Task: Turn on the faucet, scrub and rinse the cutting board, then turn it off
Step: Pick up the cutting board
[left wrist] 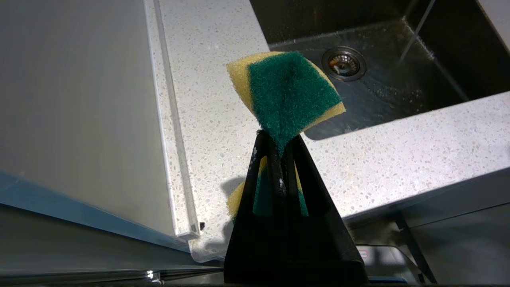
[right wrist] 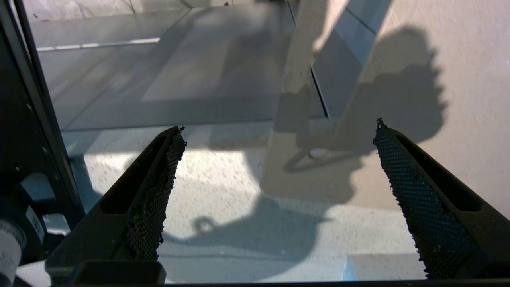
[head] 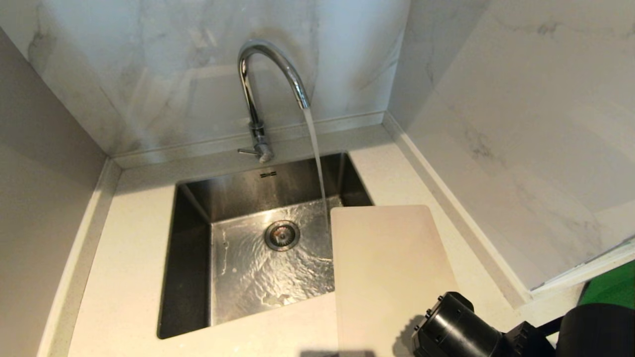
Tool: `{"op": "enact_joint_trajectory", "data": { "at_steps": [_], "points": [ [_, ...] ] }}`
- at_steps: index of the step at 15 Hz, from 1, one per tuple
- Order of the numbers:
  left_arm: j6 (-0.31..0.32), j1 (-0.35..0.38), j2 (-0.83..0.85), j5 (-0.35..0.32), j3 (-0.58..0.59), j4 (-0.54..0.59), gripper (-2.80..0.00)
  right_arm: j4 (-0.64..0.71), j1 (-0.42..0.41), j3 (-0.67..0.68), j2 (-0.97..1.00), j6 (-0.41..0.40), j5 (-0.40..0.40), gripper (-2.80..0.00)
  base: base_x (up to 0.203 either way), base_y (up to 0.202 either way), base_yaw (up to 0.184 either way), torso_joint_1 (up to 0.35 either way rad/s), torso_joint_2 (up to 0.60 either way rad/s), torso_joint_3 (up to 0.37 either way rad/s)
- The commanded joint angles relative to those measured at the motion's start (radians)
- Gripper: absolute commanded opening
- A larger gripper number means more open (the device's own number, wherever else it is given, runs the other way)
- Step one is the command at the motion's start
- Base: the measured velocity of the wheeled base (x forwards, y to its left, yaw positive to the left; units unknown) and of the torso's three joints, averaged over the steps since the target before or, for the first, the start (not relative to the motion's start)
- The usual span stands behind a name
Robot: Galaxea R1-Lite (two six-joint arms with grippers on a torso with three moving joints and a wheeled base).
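Already the faucet (head: 255,94) was running into the sink (head: 193,233). I saw the cutting board (head: 387,267) lying flat at the sink's right edge, one corner over the basin. My right gripper (right wrist: 279,159) hung with its jaws wide apart, gripping nothing. My left gripper (left wrist: 279,139) was clamped on the sponge (left wrist: 285,89), near the sink's front-left corner.

From my station, the faucet (head: 258,94) stood behind the sink (head: 193,258), its stream falling into the basin. The cutting board (head: 387,267) lay on the bench (head: 124,277) to the sink's right, one edge overhanging the basin.
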Motion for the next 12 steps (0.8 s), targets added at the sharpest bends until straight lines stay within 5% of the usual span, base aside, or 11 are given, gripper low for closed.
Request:
{"op": "enact_joint_trajectory", "data": {
  "at_steps": [1, 3, 12],
  "points": [
    [-0.001, 0.0, 0.0, 0.001, 0.0, 0.0, -2.8, -0.085, 0.018, 0.054, 0.029, 0.002, 0.005, 0.0, 0.0, 0.0, 0.0, 0.0, 0.0, 0.0],
    [-0.001, 0.0, 0.0, 0.001, 0.0, 0.0, -2.8, -0.18, 0.018, 0.099, 0.069, 0.003, 0.01, 0.0, 0.0, 0.0, 0.0, 0.0, 0.0, 0.0],
    [-0.001, 0.0, 0.0, 0.0, 0.0, 0.0, -2.8, -0.225, 0.018, 0.123, 0.126, 0.036, 0.036, 0.0, 0.0, 0.0, 0.0, 0.0, 0.0, 0.0]
  ]
}}
